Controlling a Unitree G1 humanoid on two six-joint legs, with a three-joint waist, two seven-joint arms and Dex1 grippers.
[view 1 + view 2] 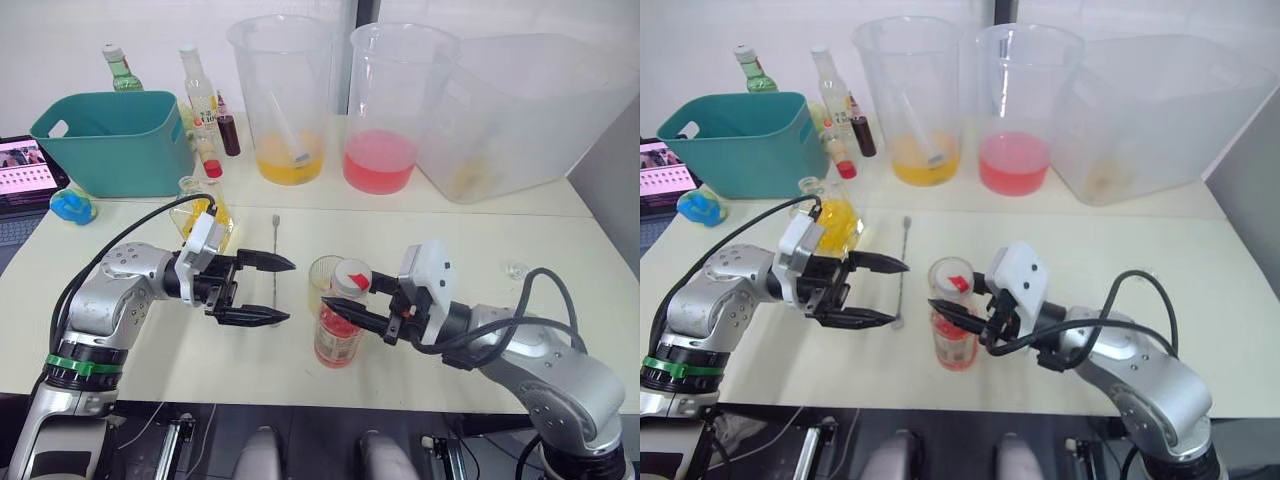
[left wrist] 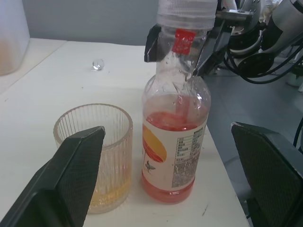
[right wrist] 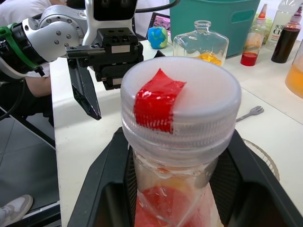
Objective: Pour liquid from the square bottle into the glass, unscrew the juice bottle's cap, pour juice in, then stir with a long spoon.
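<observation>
The juice bottle stands upright just below centre frame, its long axis vertical, the juice bottle's cap on top and the glass touching or just beside it. The right gripper is clamped round its neck under the cap. The left gripper — fingers wide apart, empty — faces it from frame-left, so the cap likely falls to it.

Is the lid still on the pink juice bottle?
Yes, on. The white cap sits on the juice bottle, the right gripper around its neck.
</observation>
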